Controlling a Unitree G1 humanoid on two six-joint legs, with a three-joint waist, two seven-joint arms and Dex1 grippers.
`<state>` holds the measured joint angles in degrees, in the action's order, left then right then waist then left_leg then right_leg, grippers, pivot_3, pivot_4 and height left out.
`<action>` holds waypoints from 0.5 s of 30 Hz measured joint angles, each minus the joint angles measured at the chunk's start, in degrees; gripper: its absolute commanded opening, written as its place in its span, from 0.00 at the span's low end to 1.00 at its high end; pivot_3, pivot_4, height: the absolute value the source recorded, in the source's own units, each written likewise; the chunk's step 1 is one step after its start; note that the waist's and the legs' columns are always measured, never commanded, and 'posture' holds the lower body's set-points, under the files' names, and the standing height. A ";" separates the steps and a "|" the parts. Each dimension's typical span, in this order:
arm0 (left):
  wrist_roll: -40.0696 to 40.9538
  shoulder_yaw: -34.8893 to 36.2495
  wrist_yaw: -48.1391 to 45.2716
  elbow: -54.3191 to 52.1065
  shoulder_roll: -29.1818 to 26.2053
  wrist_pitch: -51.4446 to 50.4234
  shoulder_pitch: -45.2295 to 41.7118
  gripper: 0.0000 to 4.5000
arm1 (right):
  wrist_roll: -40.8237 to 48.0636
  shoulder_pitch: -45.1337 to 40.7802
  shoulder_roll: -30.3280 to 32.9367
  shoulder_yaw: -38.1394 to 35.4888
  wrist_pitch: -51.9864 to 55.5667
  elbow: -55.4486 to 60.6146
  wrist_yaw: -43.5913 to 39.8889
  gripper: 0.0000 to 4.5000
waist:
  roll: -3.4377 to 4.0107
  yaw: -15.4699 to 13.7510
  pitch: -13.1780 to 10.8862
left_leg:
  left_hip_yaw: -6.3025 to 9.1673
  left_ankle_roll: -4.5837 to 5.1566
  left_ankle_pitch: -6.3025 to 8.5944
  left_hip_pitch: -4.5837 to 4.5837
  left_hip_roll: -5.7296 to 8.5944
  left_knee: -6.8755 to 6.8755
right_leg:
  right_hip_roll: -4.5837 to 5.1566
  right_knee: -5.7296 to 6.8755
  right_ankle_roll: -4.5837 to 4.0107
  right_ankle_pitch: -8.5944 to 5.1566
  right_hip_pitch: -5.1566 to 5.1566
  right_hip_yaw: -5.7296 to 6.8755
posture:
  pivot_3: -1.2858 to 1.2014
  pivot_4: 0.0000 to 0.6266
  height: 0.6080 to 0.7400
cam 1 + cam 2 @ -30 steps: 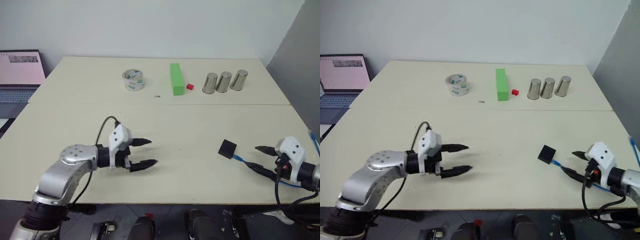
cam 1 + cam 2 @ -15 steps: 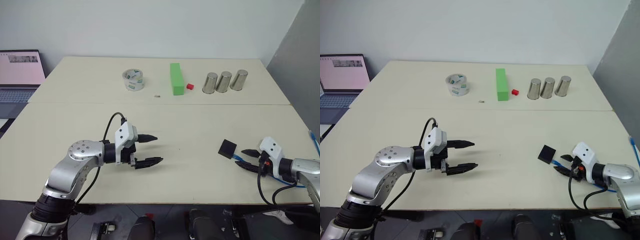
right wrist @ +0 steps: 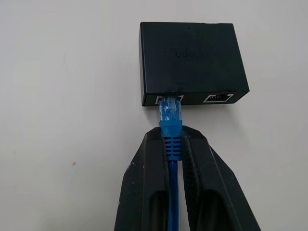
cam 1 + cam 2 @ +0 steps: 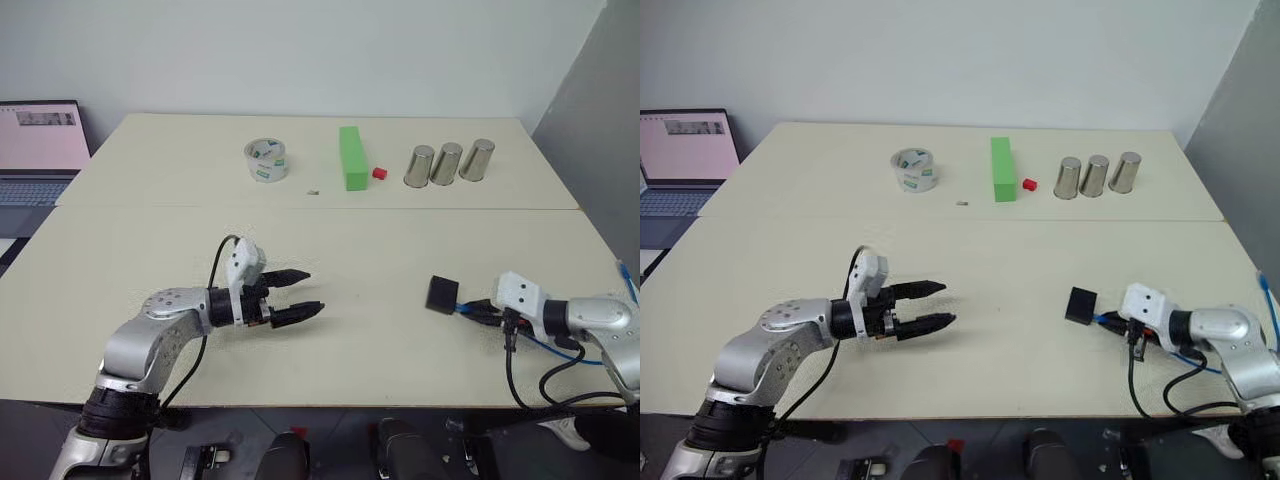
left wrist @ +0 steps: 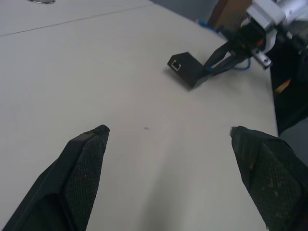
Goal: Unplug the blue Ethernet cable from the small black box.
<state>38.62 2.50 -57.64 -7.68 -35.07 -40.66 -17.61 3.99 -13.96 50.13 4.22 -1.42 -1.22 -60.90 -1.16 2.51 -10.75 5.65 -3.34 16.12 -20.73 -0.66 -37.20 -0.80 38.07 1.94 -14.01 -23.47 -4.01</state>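
The small black box [image 3: 190, 60] is tilted over the cream table [image 4: 400, 250] at the front right. The blue Ethernet cable [image 3: 172, 144] is plugged into a port on the box's side by its clear plug. My right gripper [image 3: 172, 136] is shut on the cable just behind the plug, with a black finger on each side of it. In the head views this gripper [image 4: 479, 311] sits right beside the box [image 4: 441, 293]. My left gripper [image 4: 312, 291] hovers open over the table's front left, far from the box and holding nothing.
At the back of the table are a tape roll [image 4: 266, 160], a green block [image 4: 350, 157] lying flat, a tiny red cube [image 4: 379, 173] and three metal cups [image 4: 449, 163]. A laptop [image 4: 40, 150] sits off the far left. The blue cable trails off the right edge.
My right gripper moved left up to the box and went from open to shut on the cable. The box shifted slightly left. My left gripper rolled at the wrist and stayed open.
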 measured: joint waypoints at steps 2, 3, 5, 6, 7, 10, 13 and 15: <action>3.58 1.01 -0.05 0.14 0.08 -4.22 -0.94 0.96 | -3.29 -3.84 -1.34 1.87 -5.80 0.84 1.32 0.02 | 0.00 0.39 0.00 | 0.01 0.00 0.00 0.00 0.00 0.01 | 0.00 -0.01 0.00 0.00 0.00 0.00 | 0.52 0.24 1.00; 5.23 1.23 -0.19 -0.03 0.19 -6.18 -1.01 0.96 | -5.23 -5.75 -2.07 3.15 -8.93 1.10 2.25 0.02 | 0.00 0.46 0.00 | 0.01 0.00 0.00 0.00 0.00 0.02 | 0.00 -0.02 0.00 0.00 0.00 0.00 | 0.52 0.24 1.00; 6.92 1.23 -0.28 -0.33 0.67 -8.47 -0.98 0.96 | -7.96 -8.30 -3.41 4.94 -12.71 1.00 3.35 0.02 | 0.00 0.49 0.00 | 0.03 -0.01 0.00 -0.03 0.00 0.02 | 0.00 -0.05 0.00 0.00 -0.01 0.01 | 0.52 0.24 1.00; 7.76 1.21 -0.27 -0.42 0.91 -9.50 -0.97 0.96 | -9.50 -9.91 -4.31 6.22 -14.63 0.92 3.82 0.02 | 0.00 0.47 0.00 | 0.02 -0.01 -0.01 -0.04 0.00 0.03 | 0.01 -0.05 -0.01 0.00 -0.02 0.00 | 0.52 0.24 1.00; 8.46 1.19 -0.24 -0.72 1.34 -10.38 -0.98 0.96 | -10.37 -11.21 -5.23 7.24 -16.20 0.91 4.08 0.02 | 0.00 0.44 0.00 | 0.03 -0.02 -0.01 -0.04 0.01 0.02 | 0.02 -0.05 -0.01 0.00 -0.03 0.00 | 0.52 0.24 1.00; 9.92 0.81 0.47 -1.06 2.90 -11.87 -1.29 0.96 | -12.48 -14.08 -6.52 9.76 -19.64 1.03 4.57 0.02 | 0.00 0.28 0.00 | 0.05 -0.02 -0.01 -0.05 0.02 0.02 | 0.04 -0.04 -0.05 0.02 -0.03 0.01 | 0.52 0.24 1.00; 10.49 0.75 0.86 -1.03 3.42 -12.72 -1.70 0.96 | -13.82 -15.67 -7.71 10.96 -21.58 1.02 4.70 0.02 | 0.00 0.04 0.00 | 0.08 -0.03 -0.01 -0.05 0.03 0.00 | 0.05 -0.03 -0.26 0.15 -0.03 0.03 | 0.52 0.24 1.00; 10.54 0.71 1.09 -0.85 4.04 -12.78 -2.87 0.96 | -14.08 -16.82 -8.77 12.01 -22.24 1.00 4.77 0.02 | 0.00 -0.04 0.00 | 0.09 -0.03 -0.02 -0.05 0.03 -0.01 | 0.04 -0.02 -0.26 0.15 -0.03 0.04 | 0.52 0.24 1.00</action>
<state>49.16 3.20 -56.55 -8.52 -31.03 -53.44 -20.48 -10.09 -30.79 41.36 16.23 -23.66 -0.22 -56.13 -1.16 2.46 -10.74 5.74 -3.36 16.10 -20.77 -0.64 -37.22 -0.76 38.05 1.68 -13.86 -23.50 -3.97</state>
